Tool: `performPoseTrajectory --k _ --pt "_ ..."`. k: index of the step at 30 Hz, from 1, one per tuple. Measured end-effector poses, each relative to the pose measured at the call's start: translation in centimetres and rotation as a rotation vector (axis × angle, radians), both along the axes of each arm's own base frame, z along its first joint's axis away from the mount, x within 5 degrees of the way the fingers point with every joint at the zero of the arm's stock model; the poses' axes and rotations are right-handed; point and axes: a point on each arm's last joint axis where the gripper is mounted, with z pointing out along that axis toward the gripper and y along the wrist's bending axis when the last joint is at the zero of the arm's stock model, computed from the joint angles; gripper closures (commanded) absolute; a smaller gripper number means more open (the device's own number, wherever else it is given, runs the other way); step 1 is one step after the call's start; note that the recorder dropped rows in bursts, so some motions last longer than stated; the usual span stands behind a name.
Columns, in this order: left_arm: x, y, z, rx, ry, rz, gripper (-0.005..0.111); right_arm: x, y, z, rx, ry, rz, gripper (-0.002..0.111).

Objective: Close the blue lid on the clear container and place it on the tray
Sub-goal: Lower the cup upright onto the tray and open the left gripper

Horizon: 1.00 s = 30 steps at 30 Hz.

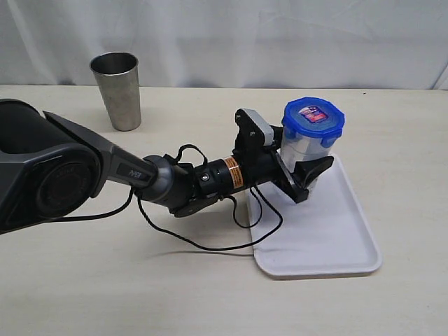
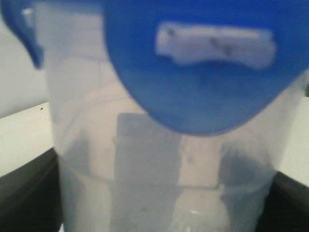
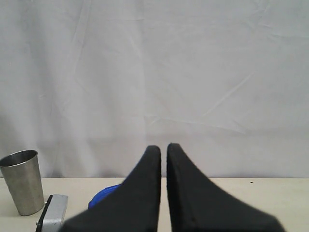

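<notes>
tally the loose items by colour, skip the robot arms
blue: 1, the lid
clear: 1, the container
white: 1, the tray
silver: 1, the steel cup
total: 4

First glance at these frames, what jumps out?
The left gripper is open around the clear container, blue lid on top, at the far-left corner of the white tray in the exterior view. A steel tumbler stands alone at back left. The right gripper shows only in its wrist view, closed to a slit, holding nothing.
</notes>
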Motion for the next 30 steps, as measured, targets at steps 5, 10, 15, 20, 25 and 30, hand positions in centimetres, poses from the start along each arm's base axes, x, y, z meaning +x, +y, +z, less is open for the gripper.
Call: performPoseTrajectory --k 5,10,15,20,25,30 --pt "0.0 0.0 0.1 -0.009 -0.013 -0.004 0.028 0.0 0.0 0.0 -0.003 0.000 0.000 0.104" --pt "0.0 0.0 0.1 -0.008 -0.015 -0.004 0.028 0.0 0.0 0.0 -0.010 -0.002 -0.001 0.104" --pt "-0.3 -0.1 0.0 0.009 -0.029 -0.036 0.028 0.0 0.0 0.0 -0.010 -0.002 -0.001 0.104" --pt "-0.4 0.0 -0.1 0.031 -0.049 -0.074 0.029 0.0 0.0 0.0 -0.010 -0.002 -0.001 0.104" --pt "-0.1 0.7 -0.4 0.061 -0.068 -0.106 0.029 0.0 0.0 0.0 -0.010 -0.002 -0.001 0.104" --pt "0.3 1.2 -0.4 0.062 -0.054 -0.103 0.029 0.0 0.0 0.0 -0.010 -0.002 -0.001 0.104"
